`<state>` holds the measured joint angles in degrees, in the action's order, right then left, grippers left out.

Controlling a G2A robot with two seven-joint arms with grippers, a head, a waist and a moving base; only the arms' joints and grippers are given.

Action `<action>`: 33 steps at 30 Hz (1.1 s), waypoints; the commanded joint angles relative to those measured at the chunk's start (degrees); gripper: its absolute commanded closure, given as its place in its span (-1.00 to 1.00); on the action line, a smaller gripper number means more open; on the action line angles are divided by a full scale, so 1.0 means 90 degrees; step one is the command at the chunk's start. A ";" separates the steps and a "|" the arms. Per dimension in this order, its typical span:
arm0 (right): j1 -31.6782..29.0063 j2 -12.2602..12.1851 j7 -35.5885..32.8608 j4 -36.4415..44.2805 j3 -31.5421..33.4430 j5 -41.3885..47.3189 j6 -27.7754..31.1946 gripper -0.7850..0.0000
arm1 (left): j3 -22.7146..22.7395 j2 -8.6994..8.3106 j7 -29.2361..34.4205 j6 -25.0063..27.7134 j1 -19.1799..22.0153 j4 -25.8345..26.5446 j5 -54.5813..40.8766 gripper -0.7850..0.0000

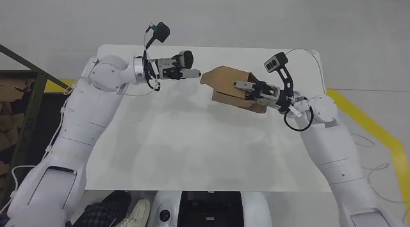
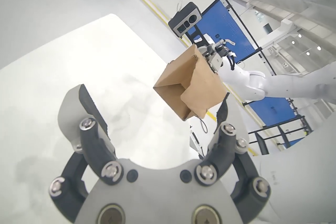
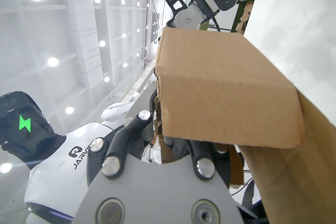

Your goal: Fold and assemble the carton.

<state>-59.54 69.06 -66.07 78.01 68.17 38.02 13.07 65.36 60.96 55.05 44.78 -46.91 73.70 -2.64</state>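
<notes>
White table (image 1: 192,156), grey floor (image 1: 256,9), yellow floor line (image 1: 375,121). Brown carton (image 1: 223,78) over table, end flaps partly folded, clamped in right gripper (image 1: 238,86). Left gripper (image 1: 194,72) spread, holding nothing, just beside carton.

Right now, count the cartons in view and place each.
1: the carton, held above the table by the right gripper. Cardboard scraps beyond the table could be more.

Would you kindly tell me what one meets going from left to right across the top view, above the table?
Left arm's wrist camera → left tool, open and empty → carton → right arm's wrist camera.
</notes>
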 commanded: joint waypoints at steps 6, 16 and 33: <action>0.0080 -0.0006 -0.0230 -0.0125 -0.0023 0.0204 -0.0361 1.00 | 0.0056 0.0007 -0.1350 0.1469 -0.0157 0.0022 0.0919 -1.00; 0.0186 0.0007 -0.0492 -0.0340 -0.0121 0.0344 -0.0465 1.00 | -0.0169 -0.0060 -0.2442 0.1469 -0.0260 0.0019 0.2267 -1.00; 0.0186 0.0025 -0.0543 -0.0178 -0.0270 0.0363 -0.0479 1.00 | -0.1110 -0.0133 -0.3311 0.1469 0.0183 -0.0355 0.2687 -1.00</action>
<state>-57.85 69.27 -70.99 76.30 65.82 41.22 8.80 55.79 59.86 25.46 58.00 -45.44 70.55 21.22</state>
